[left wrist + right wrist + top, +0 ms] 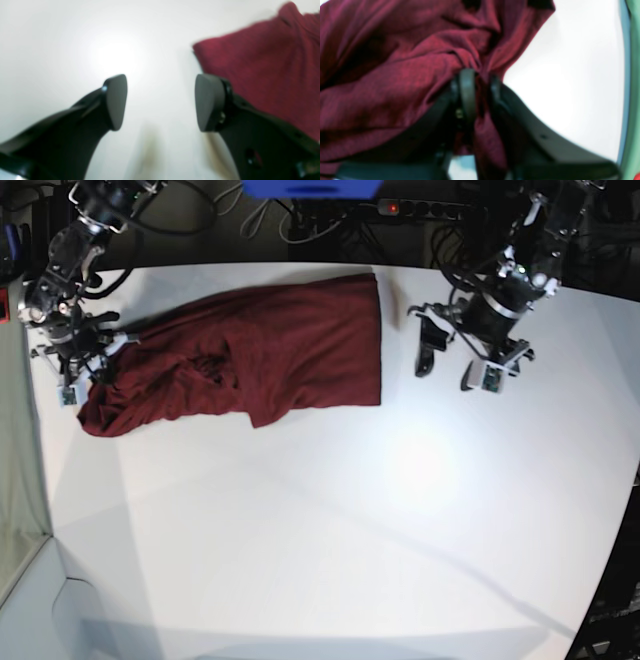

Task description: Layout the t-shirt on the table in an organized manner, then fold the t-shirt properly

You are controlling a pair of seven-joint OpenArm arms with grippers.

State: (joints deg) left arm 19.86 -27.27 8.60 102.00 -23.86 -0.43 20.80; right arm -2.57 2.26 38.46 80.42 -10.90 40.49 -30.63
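The table is the biggest thing before me — a broad white top, most of it bare, with the t-shirt lying across its far half. The shirt is a long maroon band whose long axis runs across the base view from side to side: one end flat and fairly square near the middle of the table, the other bunched and wrinkled toward that view's left edge. It is not yet spread; folds pile up along the middle and at the bunched end.

My right gripper sits at that bunched end, and its wrist view shows the jaws pinched together on a gather of maroon cloth, with fabric trailing down between them. So that end is in my hold.

My left gripper hangs over bare table with its jaws standing well apart and nothing between them. The shirt's flat end lies just beside it, off past one fingertip — near, but not touching.

I judge the coming move turns on this: the shirt's length runs straight between my two arms, my right already has its end, and my left is the nearer arm for the free square end, which it must reach sideways to take.
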